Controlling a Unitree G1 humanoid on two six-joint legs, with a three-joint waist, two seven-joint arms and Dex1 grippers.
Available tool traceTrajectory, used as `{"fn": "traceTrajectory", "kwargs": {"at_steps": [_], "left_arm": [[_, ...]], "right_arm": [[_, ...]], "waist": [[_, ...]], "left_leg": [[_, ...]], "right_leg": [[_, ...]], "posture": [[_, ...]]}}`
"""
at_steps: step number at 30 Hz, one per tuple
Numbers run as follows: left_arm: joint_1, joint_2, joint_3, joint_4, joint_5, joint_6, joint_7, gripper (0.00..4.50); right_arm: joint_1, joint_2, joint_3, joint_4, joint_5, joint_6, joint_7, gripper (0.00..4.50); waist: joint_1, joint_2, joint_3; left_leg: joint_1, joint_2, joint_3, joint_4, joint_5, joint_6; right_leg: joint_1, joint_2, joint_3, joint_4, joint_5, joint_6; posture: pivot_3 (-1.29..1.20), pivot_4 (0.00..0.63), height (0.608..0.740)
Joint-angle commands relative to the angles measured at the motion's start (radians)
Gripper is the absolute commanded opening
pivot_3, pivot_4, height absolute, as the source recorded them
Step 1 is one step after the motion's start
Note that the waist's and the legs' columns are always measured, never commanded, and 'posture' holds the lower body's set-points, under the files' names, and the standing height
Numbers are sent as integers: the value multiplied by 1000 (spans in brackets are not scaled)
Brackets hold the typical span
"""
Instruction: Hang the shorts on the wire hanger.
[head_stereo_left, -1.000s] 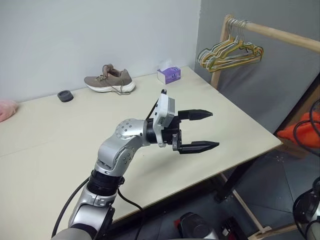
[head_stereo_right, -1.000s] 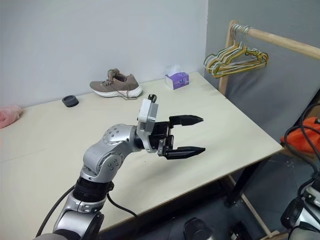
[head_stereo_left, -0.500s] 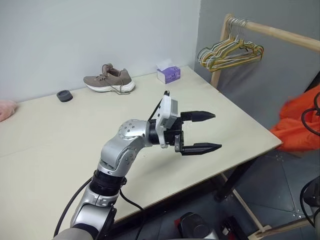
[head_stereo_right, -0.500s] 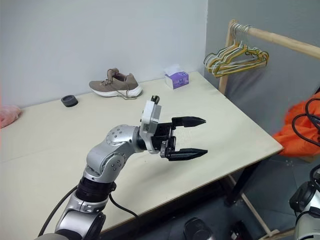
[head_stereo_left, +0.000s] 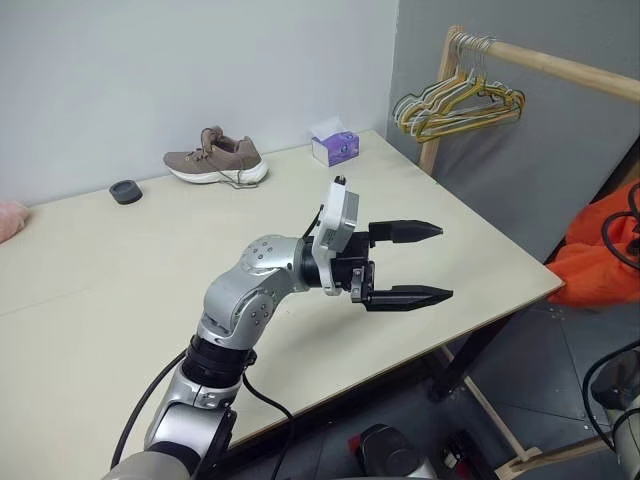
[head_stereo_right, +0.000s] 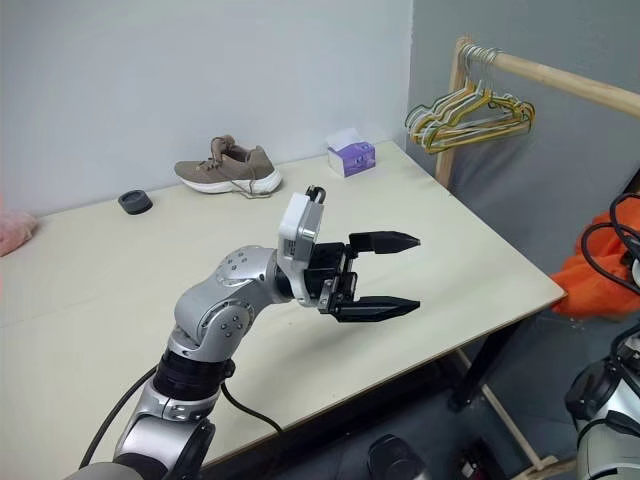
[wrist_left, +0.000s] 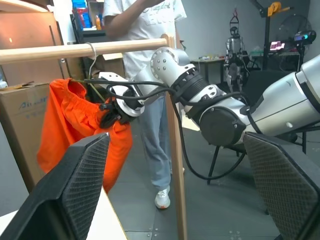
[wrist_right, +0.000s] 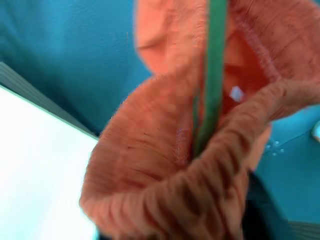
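Note:
The orange shorts (wrist_left: 62, 135) hang just under a wooden rail (wrist_left: 60, 51), off the table's right end, and show at the right edge of the left eye view as the shorts (head_stereo_left: 600, 262). In the right wrist view the green wire hanger (wrist_right: 212, 75) runs down into the gathered waistband of the shorts (wrist_right: 150, 165). My right gripper (wrist_left: 111, 111) is against the shorts' upper edge. Over the table's right half my left gripper (head_stereo_left: 443, 262) points toward the rail, open and empty, with its fingers (wrist_left: 65, 195) wide apart.
A brown shoe (head_stereo_left: 215, 160), a purple tissue box (head_stereo_left: 335, 148), a small black ring (head_stereo_left: 124, 191) and a pink cloth (head_stereo_left: 8, 218) lie along the far side of the table (head_stereo_left: 120, 280). Pastel hangers (head_stereo_left: 455, 105) hang on the rail. A person (wrist_left: 145, 75) stands behind it.
More of the orange shorts shows at the right edge than a second ago; they have come up. My left gripper stays open in about the same place.

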Motion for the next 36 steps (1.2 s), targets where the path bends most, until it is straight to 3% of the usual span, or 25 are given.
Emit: {"fn": "traceTrajectory", "kwargs": {"at_steps": [1,6,16,22,27,33,36], "left_arm": [[-29,-9,9,-15,-7,-11,1,4500],[-31,-6,8,-12,-2,-13,-4,4500],[-36,-10,4,-3,8,-20,-6,4500],[-25,19,13,0,12,-19,-17,4500],[1,41,29,-7,23,-23,1,4500],[22,53,42,-14,25,-26,26,4500],[43,74,119,26,94,-50,157,4500]], "right_arm": [[-24,29,-50,-124,18,21,-7,2799],[-25,55,-61,-203,3,35,-14,4464],[-67,137,-41,-401,-71,-37,-156,4464],[-49,142,115,-475,-90,-196,-166,4464],[34,104,247,-507,-117,-382,-128,4464],[67,105,289,-515,-122,-469,-128,4464],[98,156,463,-544,-30,-659,50,4464]], "waist": [[0,0,0],[-1,0,0],[-8,0,0],[-29,1,0],[-28,1,0],[-20,0,0],[-26,1,0]], "left_leg": [[0,0,0,0,0,0],[0,0,0,0,0,0],[-1,0,0,0,0,0],[-1,0,1,-2,0,0],[-1,0,1,-3,0,0],[-2,0,1,-5,0,0],[-1,1,1,-8,0,0]], "right_leg": [[0,0,0,0,0,0],[0,0,0,0,0,0],[-2,0,1,0,0,0],[-3,0,2,0,0,0],[-4,0,1,0,0,0],[-4,0,1,-3,0,0],[-4,0,2,-5,0,1]], "posture": [[-443,0,740],[-449,0,740],[-455,0,740],[-449,0,740],[-434,0,740],[-427,0,740],[-404,0,740]]}}
